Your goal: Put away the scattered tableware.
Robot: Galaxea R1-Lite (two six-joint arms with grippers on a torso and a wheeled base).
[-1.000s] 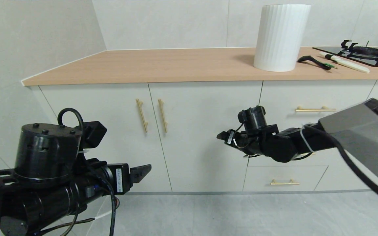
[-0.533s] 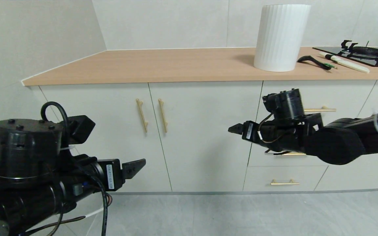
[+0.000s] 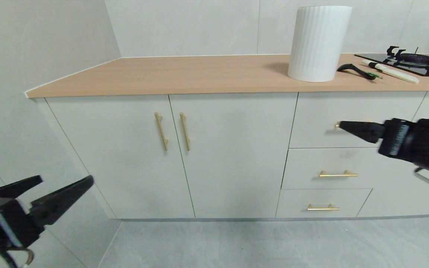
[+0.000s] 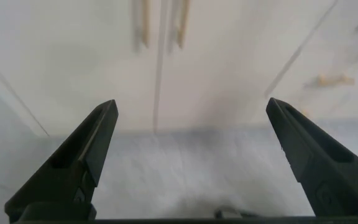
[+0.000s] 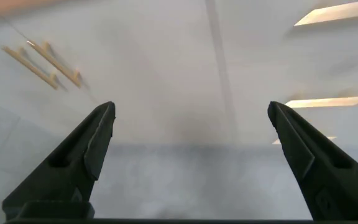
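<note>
Fingers, left gripper [image 3: 67, 178]: apart, empty; low, facing cabinet doors [image 3: 143, 149]
Fingers, right gripper [image 5: 190, 107]: apart, empty; beside drawers [image 3: 326, 111]
Tableware: black utensil [image 3: 352, 68], white-handled utensil [image 3: 395, 73] above right fingers [image 3: 356, 128], beside ribbed container [image 3: 318, 41]
Risk: rising, right fingers may strike countertop [image 3: 162, 76] edge; flat utensils may slip
Surface: wooden countertop; tiled walls [image 3: 181, 26], hob [image 3: 415, 57]

A wooden countertop [image 3: 184, 74] tops white cabinets [image 3: 229, 156] with gold handles [image 3: 161, 131].

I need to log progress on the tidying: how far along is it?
Nothing looks put away yet. Both the left tool and right tool are open and empty, in front of the cabinets. Left: the black utensil and white utensil lie on the countertop near the ribbed white container.
</note>
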